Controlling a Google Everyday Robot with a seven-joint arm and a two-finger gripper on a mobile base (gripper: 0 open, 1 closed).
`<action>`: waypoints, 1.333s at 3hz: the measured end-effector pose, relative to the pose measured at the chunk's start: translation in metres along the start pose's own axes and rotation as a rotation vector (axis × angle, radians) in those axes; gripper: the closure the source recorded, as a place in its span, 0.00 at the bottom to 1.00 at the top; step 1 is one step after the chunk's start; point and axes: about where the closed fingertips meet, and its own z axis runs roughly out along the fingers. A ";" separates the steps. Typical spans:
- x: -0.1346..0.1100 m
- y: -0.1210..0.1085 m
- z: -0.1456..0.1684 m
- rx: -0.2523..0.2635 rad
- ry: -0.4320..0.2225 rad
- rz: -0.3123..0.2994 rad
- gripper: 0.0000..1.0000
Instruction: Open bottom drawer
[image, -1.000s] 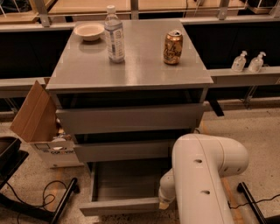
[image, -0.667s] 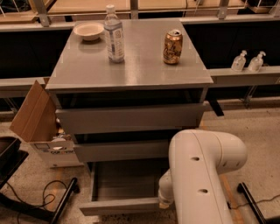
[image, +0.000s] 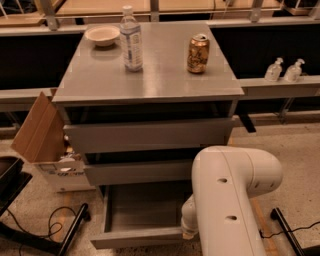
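Observation:
The bottom drawer (image: 142, 236) of the grey cabinet stands pulled out, showing a bare grey tray (image: 145, 207) inside. Its flat front panel lies at the lower edge of the camera view. The white arm (image: 230, 195) fills the lower right and reaches down toward the drawer's right front corner. The gripper sits behind the arm near that corner and is partly hidden. Above, the middle drawer front (image: 137, 172) and the top drawer front (image: 147, 135) are each pulled out a little.
On the cabinet top (image: 150, 75) stand a water bottle (image: 131, 40), a gold can (image: 198, 54) and a white bowl (image: 102, 35). An open cardboard box (image: 42, 140) sits at the left. Black cables and a black stand (image: 45, 235) lie on the floor.
The white arm has shifted slightly left and nearer the camera. The bottom drawer stays pulled out about as far as before.

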 end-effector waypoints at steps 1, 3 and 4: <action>0.000 0.000 0.000 0.000 0.000 0.000 0.59; 0.001 0.003 0.003 -0.005 0.001 0.000 0.13; 0.001 0.004 0.004 -0.007 0.002 0.000 0.00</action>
